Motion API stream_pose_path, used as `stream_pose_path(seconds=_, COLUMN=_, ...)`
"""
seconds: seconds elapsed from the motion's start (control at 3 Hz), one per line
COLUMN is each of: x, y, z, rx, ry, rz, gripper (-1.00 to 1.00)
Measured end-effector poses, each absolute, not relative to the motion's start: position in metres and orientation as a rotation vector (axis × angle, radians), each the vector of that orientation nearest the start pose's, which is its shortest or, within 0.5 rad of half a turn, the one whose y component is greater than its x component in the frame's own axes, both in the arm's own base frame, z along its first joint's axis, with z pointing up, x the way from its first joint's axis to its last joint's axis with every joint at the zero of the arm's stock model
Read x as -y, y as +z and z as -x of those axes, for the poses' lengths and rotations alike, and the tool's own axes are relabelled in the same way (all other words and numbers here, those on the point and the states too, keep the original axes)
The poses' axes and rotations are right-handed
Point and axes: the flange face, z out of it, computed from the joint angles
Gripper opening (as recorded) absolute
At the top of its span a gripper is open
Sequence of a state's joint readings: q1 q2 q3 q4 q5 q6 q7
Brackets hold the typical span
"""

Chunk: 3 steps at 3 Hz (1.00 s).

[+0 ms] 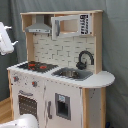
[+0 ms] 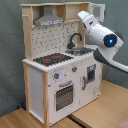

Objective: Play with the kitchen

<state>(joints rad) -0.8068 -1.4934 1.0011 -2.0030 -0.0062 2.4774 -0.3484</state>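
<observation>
toy kitchen upright, arm raised beside it

the kitchen (image 1: 60, 75) stands upright on a wooden floor (image 2: 95, 112) in front of a grey curtain (image 1: 116, 45), its long axis vertical. in the first exterior view its front with the doors faces toward the first exterior view's lower left; in the second exterior view the front faces toward the second exterior view's lower right.

the white robot arm (image 2: 100, 32) is raised at the height of the kitchen's upper shelf, on the second exterior view's right, with a blue light on its joint. in the first exterior view a white part of the arm (image 1: 6, 40) shows at the left edge, apart from the kitchen. the pincer is wide open.

the oven door (image 2: 64, 95) sits low on the front, shut. the grey hood (image 1: 39, 26) hangs above the black-red stovetop (image 1: 36, 65). beside the stovetop lies the sink (image 1: 72, 73), with the black faucet (image 1: 84, 60) arching behind it. 2 knobs (image 2: 57, 76) sit above the oven door.
</observation>
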Motion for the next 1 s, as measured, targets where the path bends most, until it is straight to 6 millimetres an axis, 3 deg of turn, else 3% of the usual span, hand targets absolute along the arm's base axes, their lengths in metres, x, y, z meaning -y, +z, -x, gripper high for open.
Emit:
stream_pose_path(seconds=0.33, x=-0.479, y=0.646, z=-0.245, rx=-0.768, ry=1.106, rz=-1.206, gripper=1.00)
stream_pose_path(seconds=1.0, x=-0.516, y=0.601, z=-0.244, rx=-0.914, ry=1.060, rz=-0.985, gripper=1.00)
